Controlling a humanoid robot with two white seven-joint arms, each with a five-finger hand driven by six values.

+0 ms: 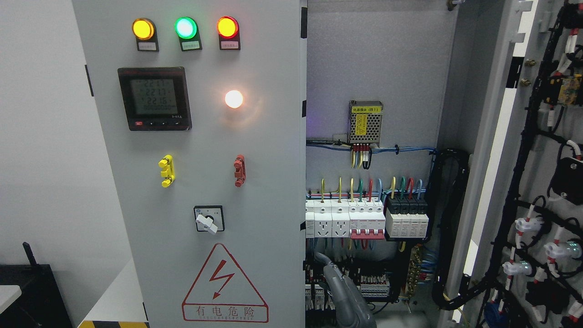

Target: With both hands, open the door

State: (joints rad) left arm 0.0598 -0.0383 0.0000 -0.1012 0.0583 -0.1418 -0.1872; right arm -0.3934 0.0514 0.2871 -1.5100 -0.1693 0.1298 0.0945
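the left door (196,182) of the grey electrical cabinet (382,68) is shut and faces the camera; it carries four lit lamps, a digital meter, yellow and red handles, a rotary switch and a red lightning warning triangle. the right door (537,173) is swung wide open to the cabinet's right, its inner face lined with black wiring, leaving the cabinet's breakers exposed.

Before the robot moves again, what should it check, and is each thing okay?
1. Right door swung open: ok.
2. Left door open: not ok, it is shut.
3. Right hand clear of the wiring: cannot tell, it is low in the open cabinet.
4. Left hand visible: not ok, out of view.
5. Power off: not ok, the indicator lamps are lit.
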